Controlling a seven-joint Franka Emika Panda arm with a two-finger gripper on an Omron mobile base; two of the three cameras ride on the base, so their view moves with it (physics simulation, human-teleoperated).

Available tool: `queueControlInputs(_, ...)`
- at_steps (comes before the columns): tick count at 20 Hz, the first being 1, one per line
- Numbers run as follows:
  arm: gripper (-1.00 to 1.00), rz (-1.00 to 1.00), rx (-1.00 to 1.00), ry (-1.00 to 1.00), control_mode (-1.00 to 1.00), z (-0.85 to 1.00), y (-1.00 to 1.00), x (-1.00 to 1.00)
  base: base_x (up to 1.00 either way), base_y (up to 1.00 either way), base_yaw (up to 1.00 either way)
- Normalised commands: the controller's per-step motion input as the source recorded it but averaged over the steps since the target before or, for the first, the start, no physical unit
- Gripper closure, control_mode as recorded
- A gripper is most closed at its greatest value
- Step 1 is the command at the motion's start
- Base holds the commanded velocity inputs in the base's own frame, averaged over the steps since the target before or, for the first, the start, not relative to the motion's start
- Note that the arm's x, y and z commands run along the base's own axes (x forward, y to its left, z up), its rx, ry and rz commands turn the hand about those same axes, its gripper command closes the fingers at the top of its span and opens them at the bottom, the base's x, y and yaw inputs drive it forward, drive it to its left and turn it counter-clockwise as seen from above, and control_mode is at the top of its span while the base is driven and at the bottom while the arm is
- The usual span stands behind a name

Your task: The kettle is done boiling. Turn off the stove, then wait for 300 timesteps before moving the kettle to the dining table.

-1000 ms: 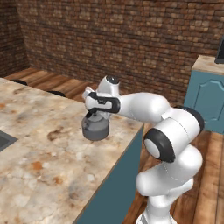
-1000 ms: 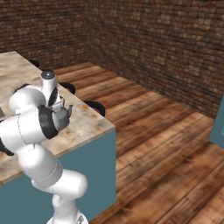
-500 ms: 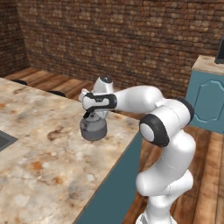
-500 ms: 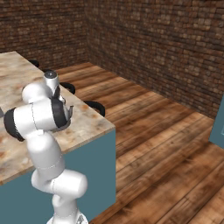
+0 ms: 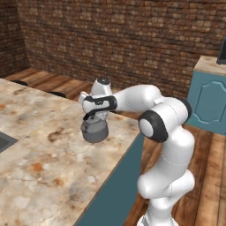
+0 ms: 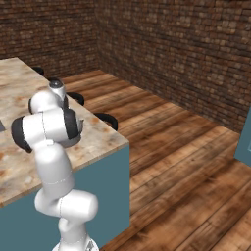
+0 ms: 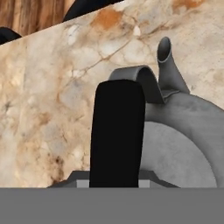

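Observation:
The small grey kettle [image 5: 94,130] hangs just over the dining table [image 5: 39,163], close to its right edge. My gripper [image 5: 94,115] is shut on the kettle's arched black handle [image 7: 117,131] from above. In the hand view the kettle's rounded body [image 7: 192,127] and short spout [image 7: 166,59] lie over the marbled slab [image 7: 48,92]. In the right base view my arm covers the kettle above the table [image 6: 100,139]. The stove is out of view.
Black round stools [image 6: 107,120] [image 5: 57,93] stand along the table's far side. A dark recess [image 5: 4,142] cuts into the slab at the left. A teal cabinet [image 5: 207,103] stands at the right, across wooden floor. Brick walls close the room.
The arm has folded its elbow up and in. The kettle, still gripped, has drifted slightly left and a little lower over the table.

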Motion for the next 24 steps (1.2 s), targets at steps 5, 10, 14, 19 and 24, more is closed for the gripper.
queueControlInputs(5, 1.0, 0.0, -0.03, 0.0, -1.0, -0.28, 0.0, 0.13, 0.0, 0.0, 0.0)
queueControlInputs(10, -1.0, 0.0, 0.0, 0.0, -1.0, -0.2, 0.0, -0.01, 0.0, 0.0, 0.0)
queueControlInputs(14, -1.0, 0.0, 0.04, -0.02, -1.0, -0.01, -0.12, -0.03, 0.0, 0.0, 0.0)
queueControlInputs(19, -1.0, 0.0, 0.05, -0.01, -1.0, 0.0, -0.34, -0.18, 0.0, 0.0, 0.0)
queueControlInputs(24, -1.0, 0.0, 0.0, 0.0, -1.0, 0.05, -0.3, -0.17, 0.0, 0.0, 0.0)
